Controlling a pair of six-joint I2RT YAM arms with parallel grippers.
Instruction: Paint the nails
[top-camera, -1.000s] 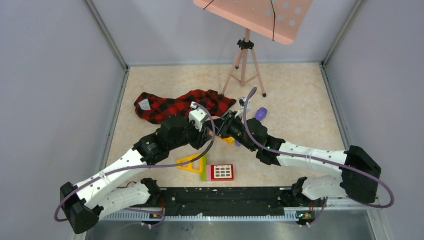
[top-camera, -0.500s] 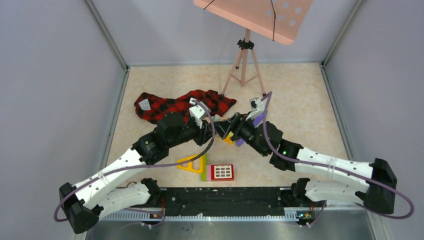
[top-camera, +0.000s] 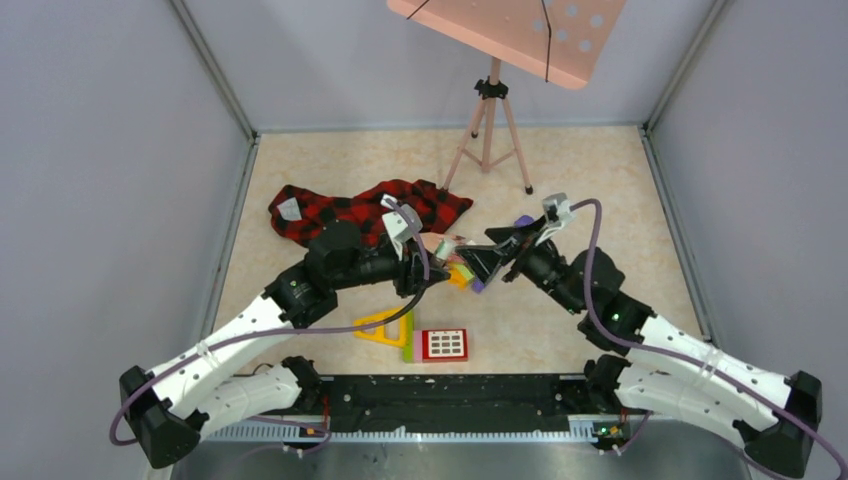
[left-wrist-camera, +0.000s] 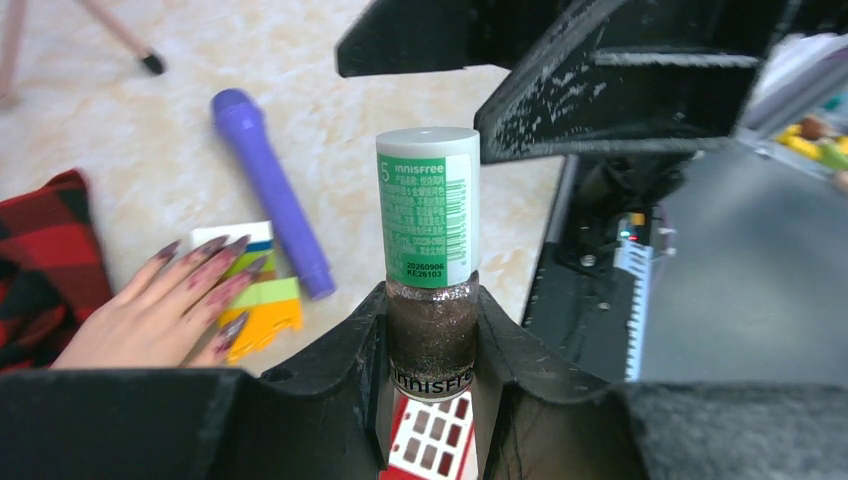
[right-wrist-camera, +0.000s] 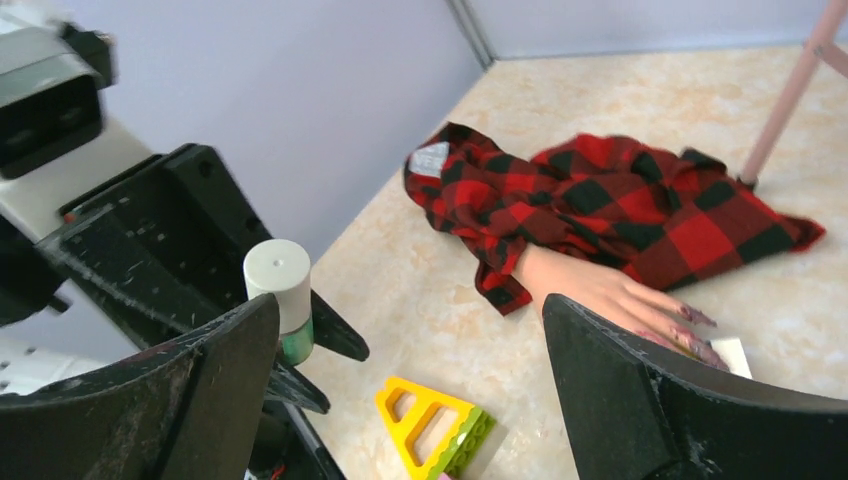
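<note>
Meanwhile, the nails (left-wrist-camera: 222, 262) wait untouched on the desk (left-wrist-camera: 150, 150), polish capped.
The mannequin hand (left-wrist-camera: 140, 320) lies flat beside its plaid sleeve (right-wrist-camera: 620, 210). The left gripper (left-wrist-camera: 430, 312) clamps the polish bottle (left-wrist-camera: 432, 340) upright. Since a second ago the right gripper (right-wrist-camera: 410, 310), jaws wide and empty, has drawn back rightward from the bottle, so the green-labelled cap (left-wrist-camera: 428, 200) probably has yet to be unscrewed.

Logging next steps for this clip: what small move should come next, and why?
Probably the right hand, open near the cap, should move over it and shut to unscrew: the left hand grips the bottle upright, cap on.
</note>
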